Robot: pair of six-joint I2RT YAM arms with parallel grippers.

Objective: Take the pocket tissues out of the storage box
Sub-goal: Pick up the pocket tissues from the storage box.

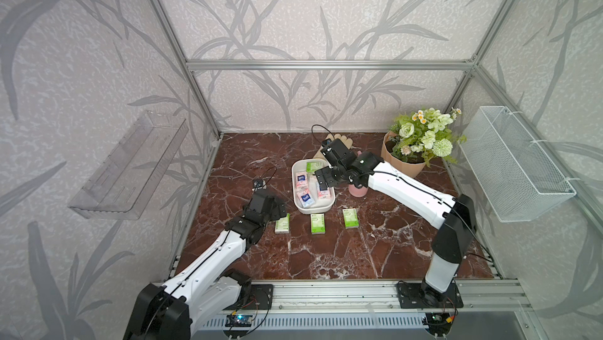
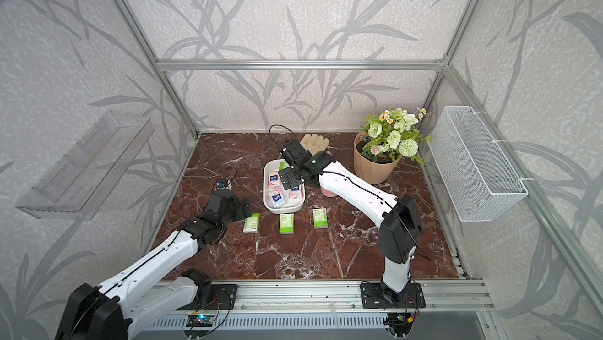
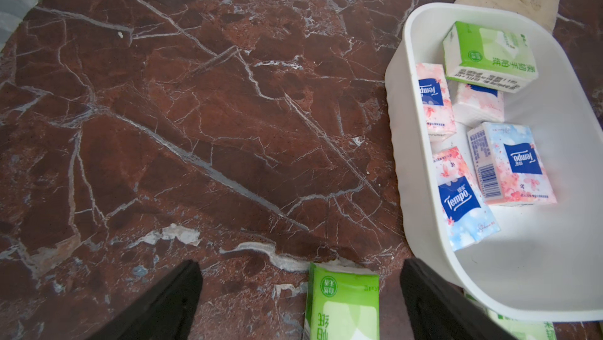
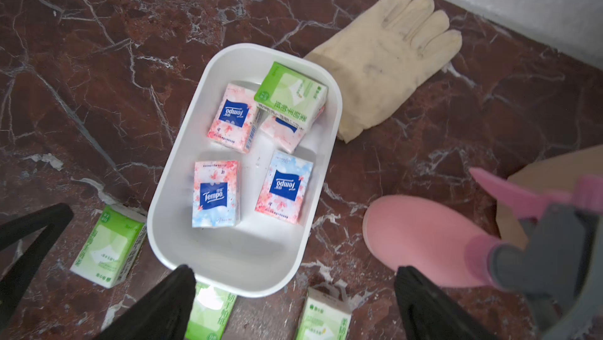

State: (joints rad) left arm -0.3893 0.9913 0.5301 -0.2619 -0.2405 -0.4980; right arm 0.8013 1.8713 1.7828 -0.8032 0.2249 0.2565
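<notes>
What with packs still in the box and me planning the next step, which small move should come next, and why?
Probably lower the right gripper, whose jaws stand open above the storage box, onto the green pack there. It leans on top of a pink pack, so it looks easiest to lift first.

1. This is a robot test cell in a lab, dressed as a home: a bare aluminium frame [image 1: 326,64] carries flat leaf-print wallpaper panels [image 1: 261,12].
2. The left arm [image 1: 208,256] and right arm [image 1: 408,188] are bolted to a metal rail [image 1: 326,292], and an exposed circuit board [image 1: 238,318] sits below it.
3. Homely props fill it: a marble-look surface [image 1: 326,256], a flower pot [image 1: 404,162], a wire basket [image 1: 512,165] and a clear shelf [image 1: 130,168].
</notes>
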